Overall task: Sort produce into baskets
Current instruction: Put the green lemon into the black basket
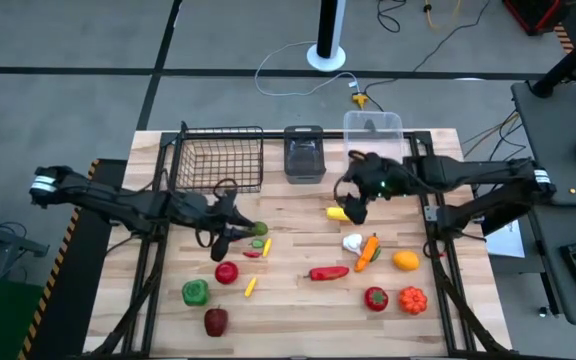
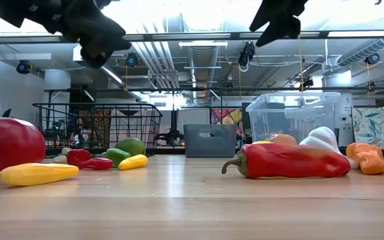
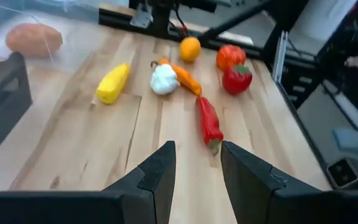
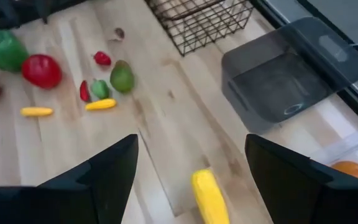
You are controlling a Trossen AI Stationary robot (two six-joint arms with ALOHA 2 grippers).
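Corn (image 4: 209, 196) is what the coming move seems to turn on: it lies on the table (image 1: 298, 300) just beside the right gripper (image 1: 351, 199), between the tub (image 1: 372, 131) at the far edge and the garlic (image 1: 353, 242). In the right wrist view it shows between the spread fingers, its long axis running roughly along the gripper's reach (a twist may be needed). Nothing is pinched yet. Farther off, the left gripper (image 1: 218, 232) hangs near the basket (image 1: 218, 158), fingers narrowly parted and empty, well apart from the corn.
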